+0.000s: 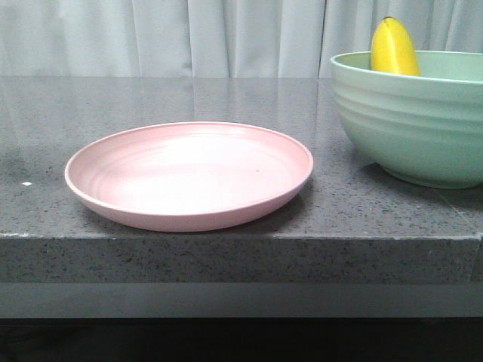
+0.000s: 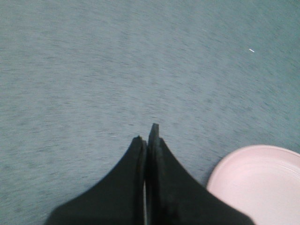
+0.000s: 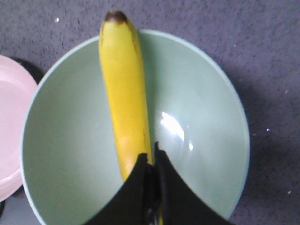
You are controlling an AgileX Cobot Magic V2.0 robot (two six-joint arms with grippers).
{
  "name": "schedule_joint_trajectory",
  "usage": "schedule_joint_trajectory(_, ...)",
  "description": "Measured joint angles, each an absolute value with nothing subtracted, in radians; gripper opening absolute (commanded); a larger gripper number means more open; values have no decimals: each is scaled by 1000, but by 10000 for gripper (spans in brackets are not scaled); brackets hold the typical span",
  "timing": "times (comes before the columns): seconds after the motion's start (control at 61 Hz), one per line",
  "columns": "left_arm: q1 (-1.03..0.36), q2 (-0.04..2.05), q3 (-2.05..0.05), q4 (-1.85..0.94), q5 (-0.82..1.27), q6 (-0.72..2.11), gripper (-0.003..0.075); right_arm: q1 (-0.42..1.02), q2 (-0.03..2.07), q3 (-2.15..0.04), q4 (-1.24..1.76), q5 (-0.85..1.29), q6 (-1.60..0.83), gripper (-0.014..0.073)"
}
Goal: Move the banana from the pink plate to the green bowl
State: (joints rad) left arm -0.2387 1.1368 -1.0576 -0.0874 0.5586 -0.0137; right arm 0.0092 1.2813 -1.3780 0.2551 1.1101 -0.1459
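- Pale pink, shallow round plate with a raised rim and faint concentric rings (image 1: 189, 175): sits on the dark grey speckled stone tabletop (image 1: 151, 98), close to its front edge; its inner surface is bare.
- Pale mint-green, deep round bowl with horizontal ridges on its outer wall (image 1: 411, 121): stands on the same tabletop to the right of the plate and slightly farther back, near it but apart; its right side is cut off by the edge of the front view.
- Glossy bright yellow banana (image 1: 393, 47): lies inside the bowl. In the front view one end projects above the bowl's far rim. In the right wrist view the fruit runs from the bowl's interior up its wall, its dark-tipped end passing over the rim.
- Right gripper (image 3: 153, 157): hangs directly over the bowl. Its two black fingers are pressed together tip to tip, and the banana's near end passes beneath them. They do not touch the fruit.
- Left gripper (image 2: 146, 133): hangs above bare tabletop, its black fingers brought together with nothing between them; the plate's rim shows just beside it.
- Pale grey pleated curtain (image 1: 189, 34): hangs behind the table, filling the background.
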Motion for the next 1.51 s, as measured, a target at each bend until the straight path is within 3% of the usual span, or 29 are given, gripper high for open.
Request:
schedule_joint_trajectory(0.262, -68, 879, -865, -80, 532, -14, -20, 80, 956, -1016, 258, 761, -219, -60)
schedule_joint_trajectory(0.557, -60, 549, -580, -78, 444, -14, -20, 122, 520, -562, 263, 498, -228, -60)
schedule_joint_trajectory(0.803, -60, 280, -411, -79, 442, -14, -20, 122, 217, -341, 264, 394, -233, -60)
schedule_joint_trajectory(0.984, -60, 178, -362, -81, 442, -14, -20, 122, 151, -312, 266, 360, -233, -60)
schedule_joint_trajectory(1.508, -60, 173, -362, -81, 436, -14, -20, 122, 151, -312, 266, 356, -233, -60)
